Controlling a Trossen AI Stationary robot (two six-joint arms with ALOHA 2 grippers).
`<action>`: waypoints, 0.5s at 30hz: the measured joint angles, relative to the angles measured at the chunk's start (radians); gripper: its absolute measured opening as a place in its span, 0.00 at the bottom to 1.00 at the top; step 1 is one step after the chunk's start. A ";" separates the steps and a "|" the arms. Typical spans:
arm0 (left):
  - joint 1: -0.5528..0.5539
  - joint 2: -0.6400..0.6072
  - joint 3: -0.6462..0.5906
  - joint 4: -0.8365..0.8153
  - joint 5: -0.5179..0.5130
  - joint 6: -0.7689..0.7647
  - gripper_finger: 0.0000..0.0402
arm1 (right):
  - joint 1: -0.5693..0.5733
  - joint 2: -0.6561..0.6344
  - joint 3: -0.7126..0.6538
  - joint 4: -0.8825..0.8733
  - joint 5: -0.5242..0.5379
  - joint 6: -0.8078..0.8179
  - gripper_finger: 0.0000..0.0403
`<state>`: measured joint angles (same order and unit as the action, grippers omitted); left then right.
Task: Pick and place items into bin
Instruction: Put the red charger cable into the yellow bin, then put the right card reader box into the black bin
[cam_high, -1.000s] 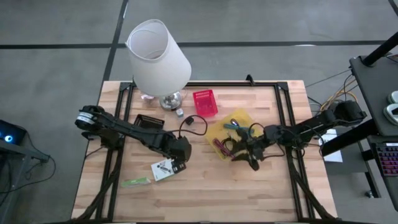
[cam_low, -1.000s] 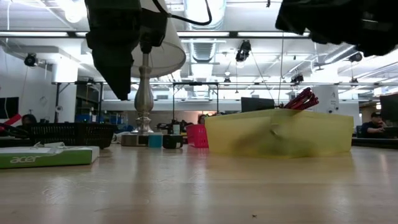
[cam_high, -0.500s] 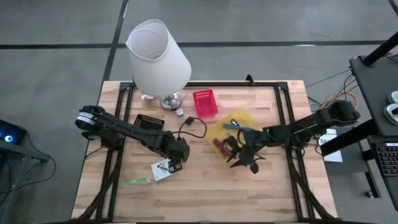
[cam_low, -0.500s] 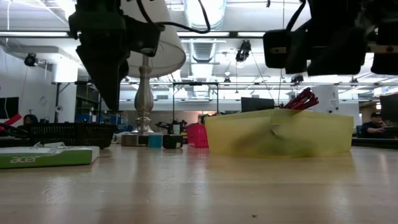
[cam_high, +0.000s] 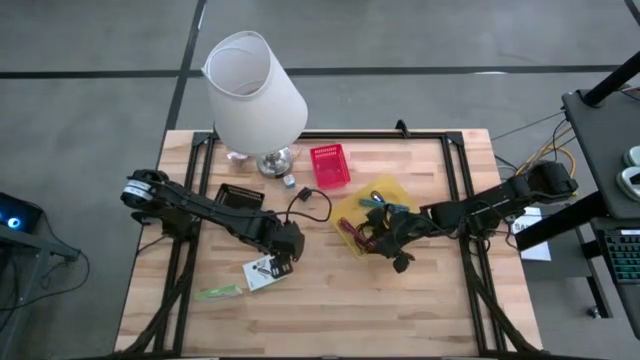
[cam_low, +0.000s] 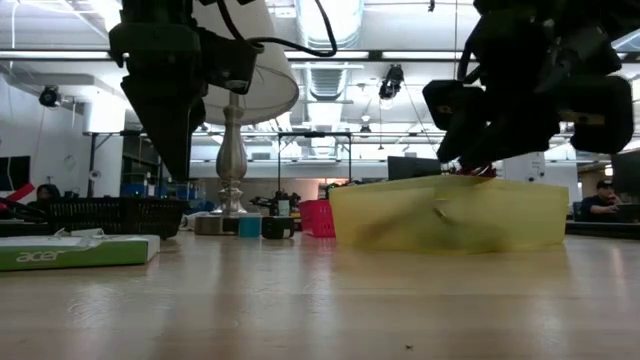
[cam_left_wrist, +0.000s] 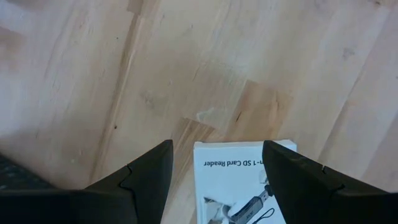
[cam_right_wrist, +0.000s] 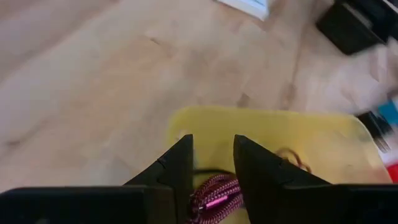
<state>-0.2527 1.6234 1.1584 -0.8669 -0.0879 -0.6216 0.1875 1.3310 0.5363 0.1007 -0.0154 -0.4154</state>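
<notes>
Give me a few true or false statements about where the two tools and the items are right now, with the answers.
1. The left tool is open above the white card packet. True.
2. The yellow bin is empty. False: a maroon tie lies in it.
3. The right tool is over the bin. True.
4. The green strip is in the bin. False: it lies on the table near the front left.
5. The lamp lies tipped over. False: it stands upright at the back.
</notes>
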 joint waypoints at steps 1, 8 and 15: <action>0.000 0.000 0.000 -0.001 0.000 0.000 0.57 | 0.000 0.000 -0.001 -0.003 0.026 0.010 0.25; 0.000 0.000 0.000 -0.001 0.000 0.000 0.57 | 0.000 0.006 -0.010 -0.079 0.238 0.144 0.21; 0.000 0.000 0.000 -0.001 0.000 0.000 0.57 | 0.000 -0.046 0.000 0.007 0.276 0.072 0.17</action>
<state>-0.2531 1.6234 1.1587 -0.8682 -0.0879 -0.6220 0.1871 1.2847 0.5365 0.1079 0.2610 -0.3437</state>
